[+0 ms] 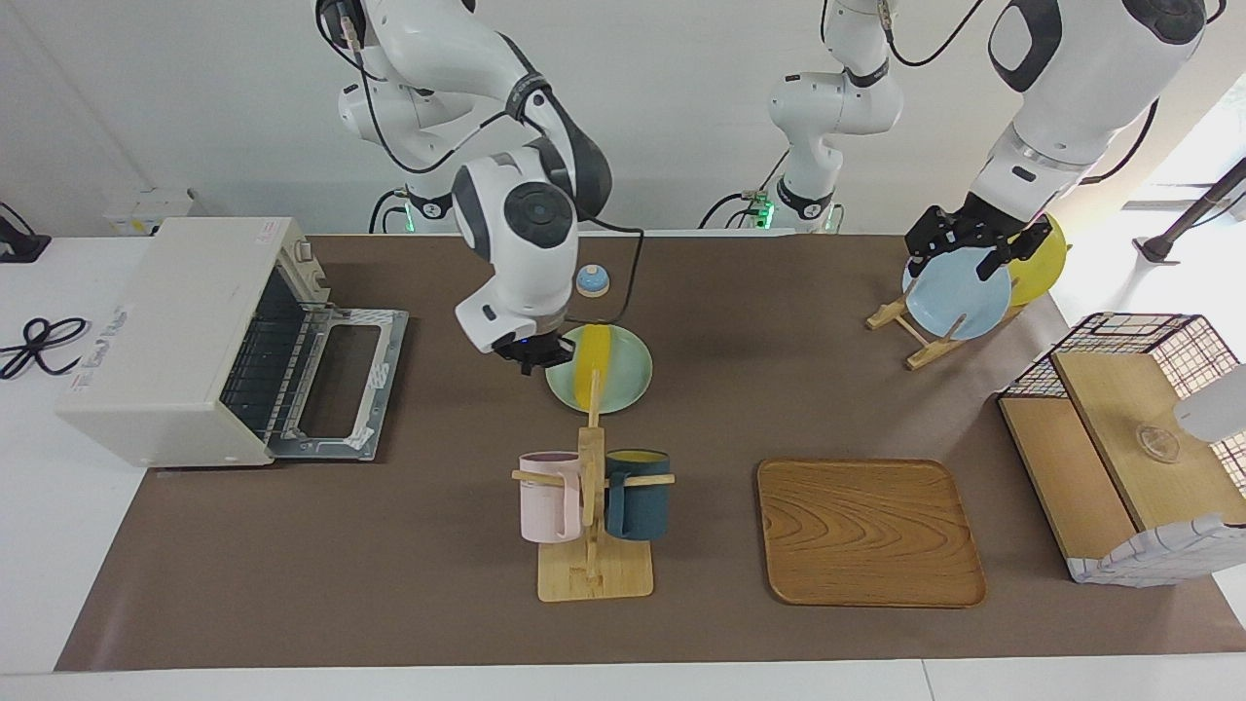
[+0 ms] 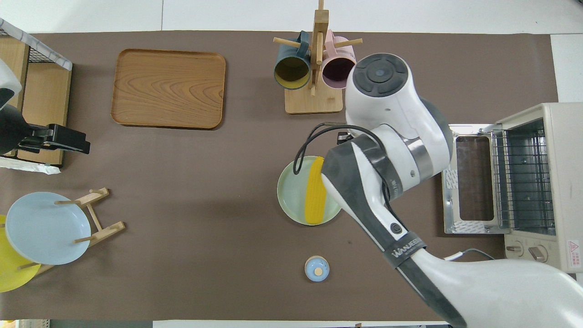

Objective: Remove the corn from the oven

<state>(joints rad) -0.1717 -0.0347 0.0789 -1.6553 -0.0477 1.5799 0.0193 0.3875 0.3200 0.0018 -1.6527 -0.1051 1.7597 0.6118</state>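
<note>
The yellow corn point(image 1: 592, 368) point(image 2: 315, 191) lies along the middle of a pale green plate point(image 1: 628, 375) point(image 2: 288, 200) in the middle of the table, with nothing touching it. The cream-white oven point(image 1: 165, 331) point(image 2: 562, 182) stands at the right arm's end of the table. Its door point(image 1: 336, 380) lies flat open and its wire rack is bare. My right gripper point(image 1: 531, 358) hangs shut and holds nothing, over the cloth between the plate and the oven door; its own wrist hides it in the overhead view. My left gripper point(image 1: 959, 255) point(image 2: 68, 139) waits open between the plate rack and the wooden tray.
A mug rack point(image 1: 592, 506) with a pink and a dark blue mug stands farther from the robots than the plate. Beside it lies a wooden tray point(image 1: 869, 531). A small blue knob point(image 1: 592, 280) sits nearer. A blue plate point(image 1: 959, 297) on its rack and a wire basket point(image 1: 1129, 438) are at the left arm's end.
</note>
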